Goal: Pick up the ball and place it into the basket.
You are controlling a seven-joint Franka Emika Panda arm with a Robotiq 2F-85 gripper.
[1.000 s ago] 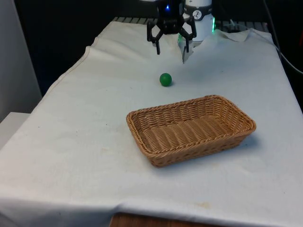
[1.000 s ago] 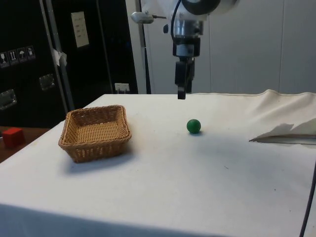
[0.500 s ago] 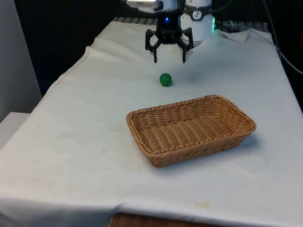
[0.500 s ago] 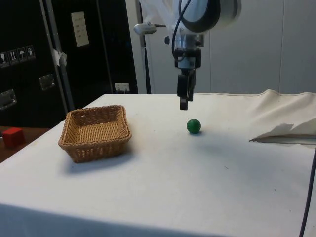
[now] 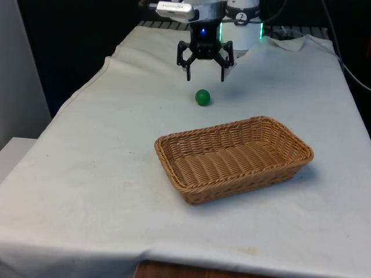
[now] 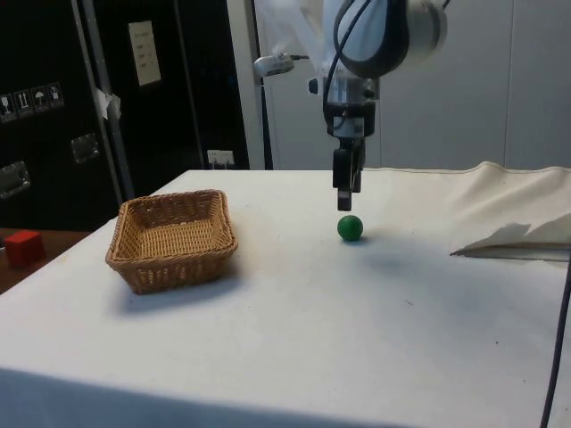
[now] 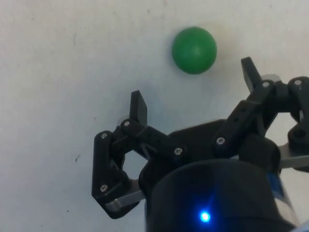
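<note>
Cloth (image 5: pixel 116 145) lies bare between the green ball (image 5: pixel 202 97) and the basket (image 5: pixel 232 159) nearer the camera, while the gripper (image 5: pixel 204 76), fingers spread, hangs above the ball without touching it.

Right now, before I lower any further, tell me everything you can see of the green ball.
The ball is small, round and plain green, smooth with a matte look and no markings. It rests on the white cloth, casting a faint shadow, out in the open and apart from the wicker basket, which lies nearer the front camera. Nothing but the cloth touches it. The gripper hangs open just above it, fingers not around it; in the wrist view the ball lies slightly ahead of the fingertips.
</note>
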